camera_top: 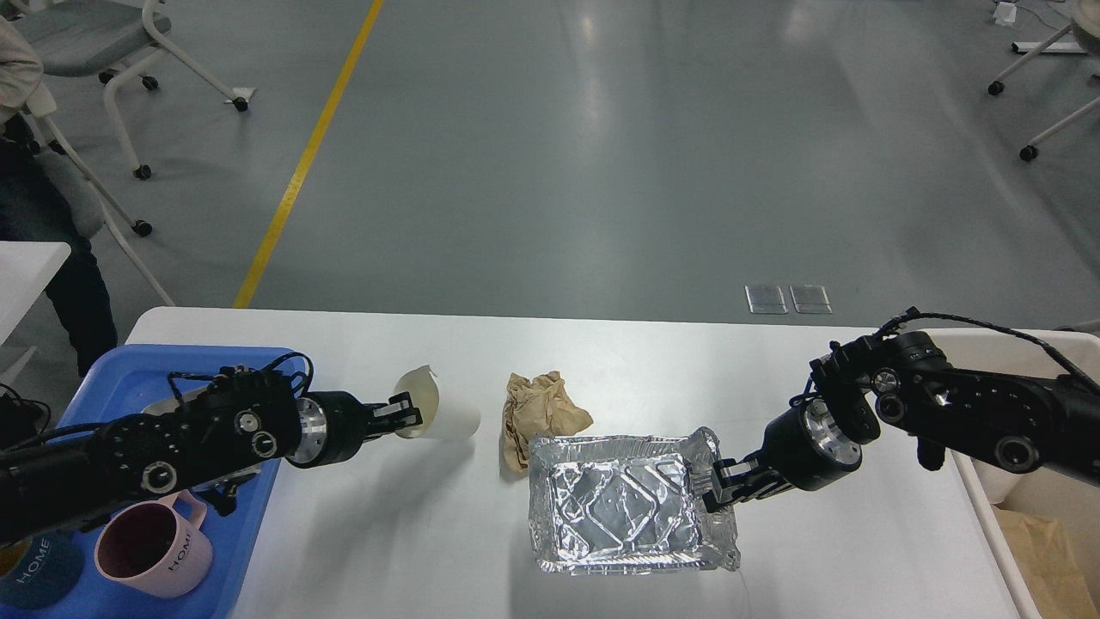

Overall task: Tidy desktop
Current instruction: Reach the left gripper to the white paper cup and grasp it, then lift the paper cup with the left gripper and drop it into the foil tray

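The large white rectangular desktop (412,550) with rounded corners is filling the lower half of the head view, smooth and plain, catching soft grey shadows under both arms. Near its middle a crumpled silver foil tray (626,503) is sitting open side up. Just behind the foil tray's left corner a wad of crumpled brown paper (540,414) is lying. Left of the foil tray a cream paper cup (430,409) is tipping over, its mouth turned toward the left arm. The left gripper (402,419) is pinching the cup's rim, fingers closed on it. The right gripper (720,492) is gripping the foil tray's right rim, fingers closed tight against the foil.

Far left of the foil tray, a blue plastic tray (249,516) is resting on the desktop's edge, holding a pink mug (156,550) lettered HOME and a dark teal mug (34,580). Far right of the foil tray, a beige bin (988,507) is standing beside the desktop.

Beyond the desktop a glossy grey floor (601,172) is stretching away, crossed by a yellow line (301,172), with wheeled chairs (112,52) at the upper corners.

The teal mug and the bin are being cut off by the frame. The left arm is covering part of the blue tray, where something metallic is showing too little to identify.
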Action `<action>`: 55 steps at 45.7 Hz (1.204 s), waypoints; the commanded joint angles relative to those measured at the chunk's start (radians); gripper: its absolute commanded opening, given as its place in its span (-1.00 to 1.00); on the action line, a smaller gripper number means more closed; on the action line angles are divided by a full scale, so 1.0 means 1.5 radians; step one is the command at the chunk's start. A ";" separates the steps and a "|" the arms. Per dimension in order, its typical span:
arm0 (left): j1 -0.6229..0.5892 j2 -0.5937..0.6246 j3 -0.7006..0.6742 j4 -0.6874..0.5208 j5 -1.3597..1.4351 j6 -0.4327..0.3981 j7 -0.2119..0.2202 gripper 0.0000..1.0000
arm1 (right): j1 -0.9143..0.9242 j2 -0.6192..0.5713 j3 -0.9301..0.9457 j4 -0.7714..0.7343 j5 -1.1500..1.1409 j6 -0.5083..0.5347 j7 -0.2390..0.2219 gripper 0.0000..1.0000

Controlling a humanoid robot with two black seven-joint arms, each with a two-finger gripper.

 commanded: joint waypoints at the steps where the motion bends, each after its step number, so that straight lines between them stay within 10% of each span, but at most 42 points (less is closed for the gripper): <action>1: -0.001 0.085 -0.001 -0.059 0.000 0.000 -0.001 -0.94 | -0.001 -0.001 0.002 0.002 0.000 0.000 0.000 -1.00; 27: -0.030 0.375 -0.008 -0.291 0.008 -0.001 -0.003 -0.94 | 0.001 0.003 0.003 0.002 -0.002 0.000 0.000 -1.00; 55: -0.165 0.196 0.000 -0.376 0.014 -0.032 -0.013 -0.91 | -0.002 0.061 -0.014 -0.016 0.000 0.004 0.009 -1.00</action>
